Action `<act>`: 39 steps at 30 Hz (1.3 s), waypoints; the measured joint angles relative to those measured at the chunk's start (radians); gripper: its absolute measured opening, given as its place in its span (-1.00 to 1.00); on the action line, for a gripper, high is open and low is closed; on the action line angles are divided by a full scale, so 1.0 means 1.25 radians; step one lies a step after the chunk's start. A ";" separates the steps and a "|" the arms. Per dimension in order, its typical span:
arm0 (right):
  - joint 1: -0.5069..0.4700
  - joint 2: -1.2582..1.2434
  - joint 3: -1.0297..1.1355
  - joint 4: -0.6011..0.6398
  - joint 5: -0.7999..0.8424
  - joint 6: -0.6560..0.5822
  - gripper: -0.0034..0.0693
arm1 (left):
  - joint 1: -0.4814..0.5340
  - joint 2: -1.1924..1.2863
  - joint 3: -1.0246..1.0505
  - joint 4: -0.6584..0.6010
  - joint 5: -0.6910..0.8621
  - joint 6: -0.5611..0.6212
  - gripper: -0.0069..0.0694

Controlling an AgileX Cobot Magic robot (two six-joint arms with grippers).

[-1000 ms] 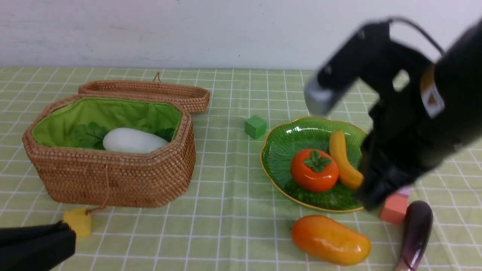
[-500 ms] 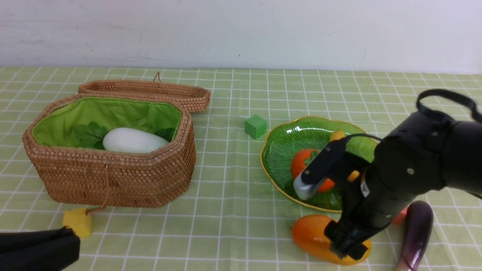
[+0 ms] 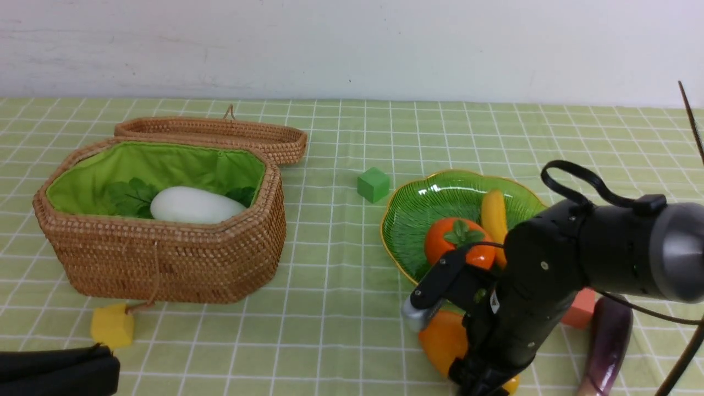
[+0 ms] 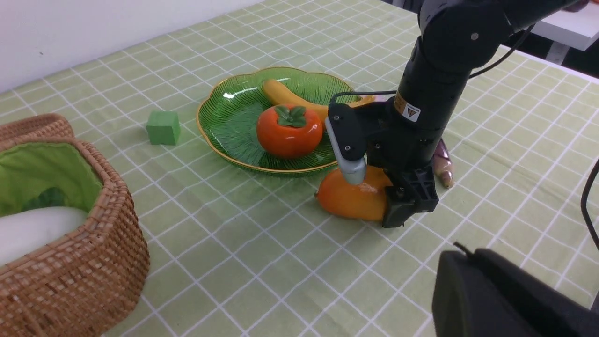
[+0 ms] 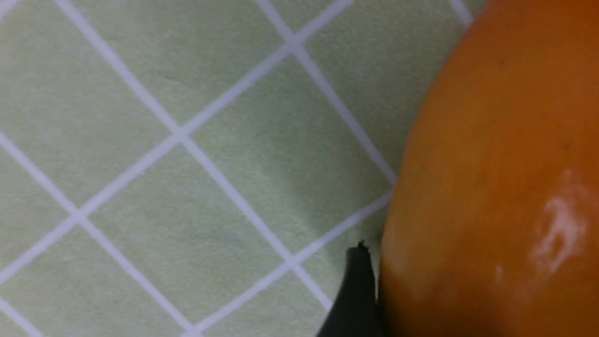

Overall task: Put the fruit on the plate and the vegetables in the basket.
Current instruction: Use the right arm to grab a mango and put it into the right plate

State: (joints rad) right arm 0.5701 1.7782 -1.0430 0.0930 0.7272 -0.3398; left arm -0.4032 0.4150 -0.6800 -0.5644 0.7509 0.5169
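The orange-yellow mango (image 3: 440, 341) lies on the cloth in front of the green glass plate (image 3: 423, 203). My right gripper (image 3: 484, 379) is down over the mango, jaws open on either side of it; one finger (image 5: 355, 290) stands right beside its skin (image 5: 505, 164). The banana (image 3: 493, 217) and persimmon (image 3: 456, 242) lie on the plate. The purple eggplant (image 3: 608, 344) lies at the front right. The white radish (image 3: 192, 206) is in the wicker basket (image 3: 165, 264). My left gripper (image 3: 107, 366) is shut and empty at the front left. Pepper and gourd are out of view.
The basket's lid (image 3: 220, 135) lies open behind it. A green cube (image 3: 373, 185) sits left of the plate, a yellow cube (image 3: 113, 325) in front of the basket, and a salmon cube (image 3: 578, 311) between plate and eggplant.
My right arm has swung down from above the plate and forward, and its gripper has come down around the mango. The left gripper has barely moved.
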 joint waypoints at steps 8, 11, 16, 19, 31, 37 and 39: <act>0.000 0.000 0.000 0.039 -0.004 -0.027 0.49 | 0.000 0.000 0.000 0.000 0.001 0.000 -0.83; 0.000 0.000 0.000 0.048 -0.003 -0.027 0.49 | 0.000 0.000 0.000 0.000 0.001 0.000 -0.83; 0.000 -0.028 -0.037 0.109 0.060 -0.029 0.49 | 0.000 0.000 0.000 0.000 -0.019 0.034 -0.83; -0.015 -0.084 -0.133 0.130 0.105 -0.013 0.49 | 0.000 0.000 0.000 -0.021 -0.096 0.047 -0.83; -0.221 0.007 -0.288 0.122 -0.149 0.069 0.49 | 0.000 0.000 0.000 -0.072 -0.261 0.049 -0.83; -0.232 0.092 -0.288 0.125 -0.229 0.067 0.49 | 0.000 0.000 0.000 -0.072 -0.242 0.049 -0.83; -0.232 0.105 -0.288 0.117 -0.233 0.067 0.50 | 0.000 0.000 0.000 -0.073 -0.237 0.049 -0.83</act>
State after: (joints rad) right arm 0.2803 1.9096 -1.4036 0.2388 0.4355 -0.2556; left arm -0.4032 0.4150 -0.6800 -0.6558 0.4546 0.5785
